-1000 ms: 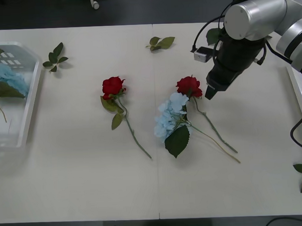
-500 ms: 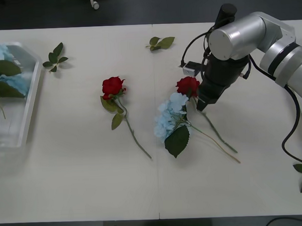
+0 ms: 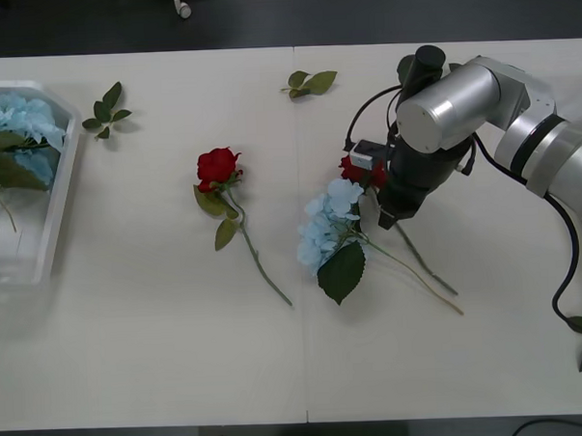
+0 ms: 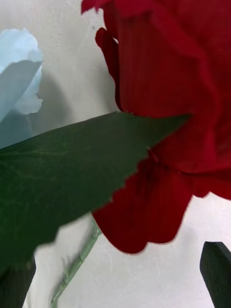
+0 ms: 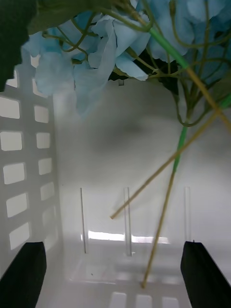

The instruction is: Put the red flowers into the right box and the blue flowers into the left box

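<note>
We find the right end effector [image 4: 118, 274], fingers apart, over a deep red artificial rose [image 3: 364, 170]; left end effector [image 5: 115, 272] spread inside the translucent slotted plastic bin [image 5: 29, 159].

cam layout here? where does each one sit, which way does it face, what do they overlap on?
Front: above the arms, looking down at the table; right arm reaches in, right tool at a rose.
Right wrist: on the right arm, close over the same rose; open right tool at the corners.
Left wrist: on the left arm, facing into the left box with blue flowers; open left tool.
Shared: front and right wrist share that rose; front and left wrist share the box.
</note>
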Robot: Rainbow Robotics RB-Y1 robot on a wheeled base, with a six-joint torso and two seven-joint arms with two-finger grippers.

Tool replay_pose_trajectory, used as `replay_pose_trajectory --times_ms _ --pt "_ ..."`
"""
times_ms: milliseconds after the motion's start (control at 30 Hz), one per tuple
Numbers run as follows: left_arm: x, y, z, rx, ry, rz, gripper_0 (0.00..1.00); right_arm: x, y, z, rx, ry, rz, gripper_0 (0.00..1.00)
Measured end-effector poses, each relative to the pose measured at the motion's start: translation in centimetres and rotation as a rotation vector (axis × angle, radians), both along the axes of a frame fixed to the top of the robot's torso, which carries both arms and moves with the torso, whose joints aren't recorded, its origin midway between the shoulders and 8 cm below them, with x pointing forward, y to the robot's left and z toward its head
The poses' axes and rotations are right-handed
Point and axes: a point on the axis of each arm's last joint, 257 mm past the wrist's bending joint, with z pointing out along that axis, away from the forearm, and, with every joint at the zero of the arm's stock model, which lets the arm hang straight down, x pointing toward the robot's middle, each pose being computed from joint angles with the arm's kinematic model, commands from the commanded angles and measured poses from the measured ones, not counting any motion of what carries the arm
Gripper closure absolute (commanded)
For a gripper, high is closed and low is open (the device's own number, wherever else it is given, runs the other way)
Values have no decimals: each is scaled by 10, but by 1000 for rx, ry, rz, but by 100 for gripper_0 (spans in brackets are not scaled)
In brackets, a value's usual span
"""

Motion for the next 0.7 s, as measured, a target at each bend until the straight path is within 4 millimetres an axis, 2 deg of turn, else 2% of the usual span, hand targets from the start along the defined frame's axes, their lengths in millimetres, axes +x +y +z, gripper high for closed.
replay_pose_trajectory --times_ms 133,200,300,400,567,700 --pt "-10 -12 38 -129 -17 -19 0 0 -1 -4 -6 -3 3 0" --pt "-16 -27 57 -165 -26 -108 0 3 -3 -4 -1 -9 -7 0" --pt "-22 -61 79 -208 -48 -275 0 8 -8 -7 7 -18 -25 0" --pt "-28 -97 87 -288 -33 -366 0 14 -10 -9 19 -36 -36 0" --pt "-38 -150 87 -358 17 -500 0 14 -17 -16 5 -34 -46 0" --pt "-48 -187 91 -457 87 -486 0 12 -16 -21 3 -24 -49 1"
